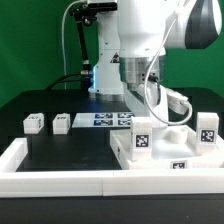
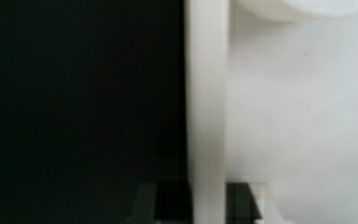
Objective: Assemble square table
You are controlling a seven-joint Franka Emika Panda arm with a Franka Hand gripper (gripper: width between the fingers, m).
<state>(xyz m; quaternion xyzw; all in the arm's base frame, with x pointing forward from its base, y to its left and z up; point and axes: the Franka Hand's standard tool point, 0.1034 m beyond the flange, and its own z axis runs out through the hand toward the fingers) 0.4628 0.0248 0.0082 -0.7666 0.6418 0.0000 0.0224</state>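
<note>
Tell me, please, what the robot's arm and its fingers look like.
The arm is glossy white, with rounded housings and a dark grey band at a joint up top. A thin pale cable loops beside its wrist. The fingers look dark, nearly black, in the wrist view.

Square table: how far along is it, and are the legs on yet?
Partway, I'd guess. Done: the slab lies flat, and two upright leg blocks stand on or beside it; fastened or not, I cannot tell. In hand: the jaws are shut on the slab's white edge. Left: two loose leg blocks wait at the exterior view's left.
</note>
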